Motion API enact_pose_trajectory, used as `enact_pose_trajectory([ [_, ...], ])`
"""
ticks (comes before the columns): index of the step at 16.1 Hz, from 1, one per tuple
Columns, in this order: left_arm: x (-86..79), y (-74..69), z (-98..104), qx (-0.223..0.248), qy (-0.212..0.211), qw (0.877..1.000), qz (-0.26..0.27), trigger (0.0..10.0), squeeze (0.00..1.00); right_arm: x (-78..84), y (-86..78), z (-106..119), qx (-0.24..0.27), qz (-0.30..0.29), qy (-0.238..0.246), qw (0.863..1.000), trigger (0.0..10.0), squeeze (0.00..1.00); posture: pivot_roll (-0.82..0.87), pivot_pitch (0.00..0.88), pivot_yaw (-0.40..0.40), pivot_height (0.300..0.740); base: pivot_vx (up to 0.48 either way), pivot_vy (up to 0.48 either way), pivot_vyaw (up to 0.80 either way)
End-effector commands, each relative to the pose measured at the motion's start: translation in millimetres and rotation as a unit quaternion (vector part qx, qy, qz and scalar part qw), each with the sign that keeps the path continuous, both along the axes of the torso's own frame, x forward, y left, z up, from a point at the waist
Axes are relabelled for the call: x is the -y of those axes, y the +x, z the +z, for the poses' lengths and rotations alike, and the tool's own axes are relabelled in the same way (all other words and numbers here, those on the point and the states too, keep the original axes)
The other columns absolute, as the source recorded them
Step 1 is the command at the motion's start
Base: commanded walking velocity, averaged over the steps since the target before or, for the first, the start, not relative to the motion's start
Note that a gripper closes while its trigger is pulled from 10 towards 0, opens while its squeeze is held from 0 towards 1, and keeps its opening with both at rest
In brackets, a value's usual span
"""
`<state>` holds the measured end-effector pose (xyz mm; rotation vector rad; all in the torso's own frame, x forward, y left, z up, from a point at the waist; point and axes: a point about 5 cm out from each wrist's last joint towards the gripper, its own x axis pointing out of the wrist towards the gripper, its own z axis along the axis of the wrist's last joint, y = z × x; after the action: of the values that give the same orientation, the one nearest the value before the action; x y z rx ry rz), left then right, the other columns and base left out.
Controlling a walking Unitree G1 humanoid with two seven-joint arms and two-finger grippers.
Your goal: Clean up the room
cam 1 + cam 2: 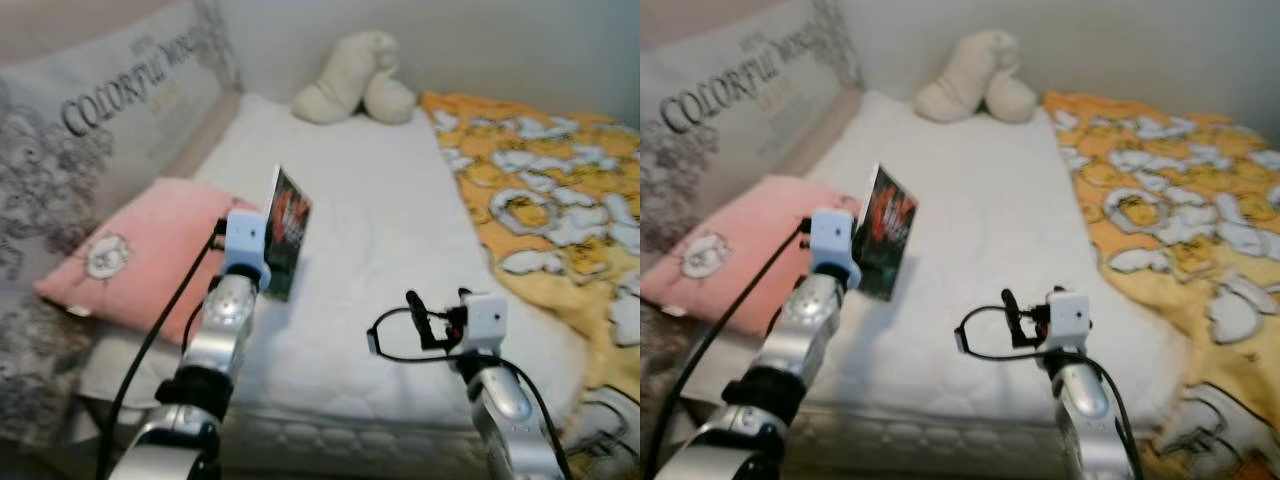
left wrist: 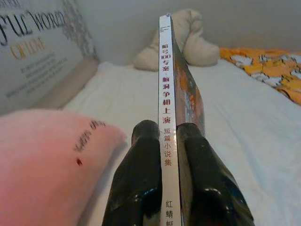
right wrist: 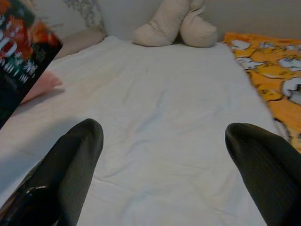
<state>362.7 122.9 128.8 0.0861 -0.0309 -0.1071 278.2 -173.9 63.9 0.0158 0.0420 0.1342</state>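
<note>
Above the white mattress (image 1: pixel 380 260), the left gripper (image 2: pixel 170 141) is raised with its two black fingers (image 2: pixel 141 188) pressed against either side of a thin book (image 1: pixel 288 232), held upright by the middle of its spine edge. From the left wrist view, the white spine with dark red printed characters runs straight up between the fingers; the dark, red-and-orange cover faces the robot's right. The book sits over the mattress, just beside a pink pillow (image 1: pixel 140 255) that lies at the left edge of the bed; the book is held clear of the bedding. The right gripper (image 3: pixel 169 165) hovers low over the near part of the mattress, its fingers spread wide apart with nothing between them. A large grey cushion (image 1: pixel 90 120) with printed lettering leans up along the left side. A cream plush toy (image 1: pixel 355 80) rests at the far end of the bed against the wall. An orange and white patterned blanket (image 1: pixel 550 190) covers the right side of the bed.
</note>
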Motion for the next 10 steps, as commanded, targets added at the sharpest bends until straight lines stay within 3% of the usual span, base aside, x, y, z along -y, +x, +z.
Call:
enact_pose_trajectory([
  [1,-1.8,5.3,11.2,0.021,-0.004,1.000,0.003,10.0,0.00,-2.2,1.4,3.4,0.004,0.003,0.000,1.000,10.0,0.00,0.09,0.000,-0.009,0.740,0.337,0.341,0.00],
  [3,-0.3,7.3,12.2,0.019,-0.015,1.000,0.008,10.0,0.00,-3.4,-1.0,1.6,-0.001,0.007,0.000,1.000,10.0,0.00,0.08,0.000,-0.013,0.740,0.337,0.341,0.00],
  [5,1.1,9.5,16.0,0.023,-0.025,0.999,0.013,10.0,0.00,-4.4,-3.3,0.7,-0.005,0.011,0.001,1.000,10.0,0.00,0.08,0.000,-0.015,0.740,0.000,0.000,0.00],
  [6,8.6,14.3,17.9,0.004,-0.050,0.999,0.000,10.0,0.00,-5.2,-6.1,-0.4,-0.010,0.016,0.001,1.000,10.0,0.00,0.08,0.000,-0.028,0.740,0.000,0.000,0.00],
  [7,30.6,21.3,20.2,-0.038,-0.126,0.990,-0.053,10.0,0.00,-5.5,-12.4,-0.9,-0.017,0.029,-0.001,0.999,10.0,0.00,0.06,0.021,-0.052,0.740,0.000,0.000,0.00],
  [8,38.9,23.7,19.6,-0.052,-0.150,0.985,-0.073,10.0,0.00,-5.5,-16.4,1.0,-0.018,0.037,0.000,0.999,10.0,0.00,0.05,0.034,-0.059,0.740,0.000,0.000,0.00],
  [9,39.2,24.5,17.5,-0.061,-0.157,0.983,-0.072,10.0,0.00,-5.7,-18.7,2.9,-0.017,0.043,0.002,0.999,10.0,0.00,0.03,0.049,-0.066,0.740,0.000,0.000,0.00],
  [10,35.1,24.9,5.1,-0.109,-0.203,0.971,-0.056,10.0,0.00,-3.4,-28.9,9.1,-0.019,0.057,-0.001,0.998,10.0,0.00,-0.03,0.087,-0.089,0.740,0.000,0.000,0.00],
])
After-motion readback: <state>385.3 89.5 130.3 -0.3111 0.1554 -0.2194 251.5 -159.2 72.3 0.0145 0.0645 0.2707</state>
